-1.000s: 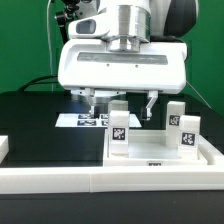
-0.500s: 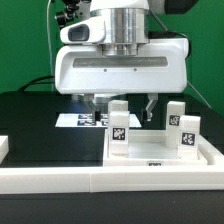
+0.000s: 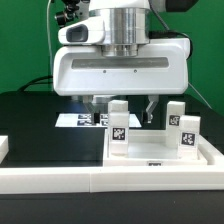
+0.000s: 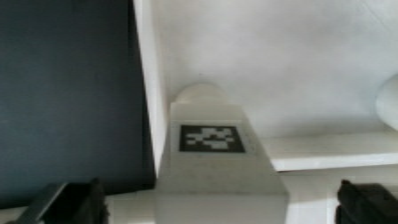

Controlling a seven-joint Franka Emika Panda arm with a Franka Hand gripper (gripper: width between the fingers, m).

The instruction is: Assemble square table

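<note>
Marker board [image 3: 85,119] partly hidden behind gripper [image 3: 121,103] fingers and front leg [image 3: 119,130], its tags too small to read, white rail cut off at exterior view's right edge, wrist view blurred, fingertips [image 4: 71,200] cropped.

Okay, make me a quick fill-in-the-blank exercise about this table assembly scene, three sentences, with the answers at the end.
1. The gripper hangs above the square tabletop with its jaws ____.
2. In the exterior view, ____ legs stand upright on the tabletop: the nearer leg and the far leg.
3. The marker board lies flat on the ____ table surface.

Missing words: open; two; black
</note>
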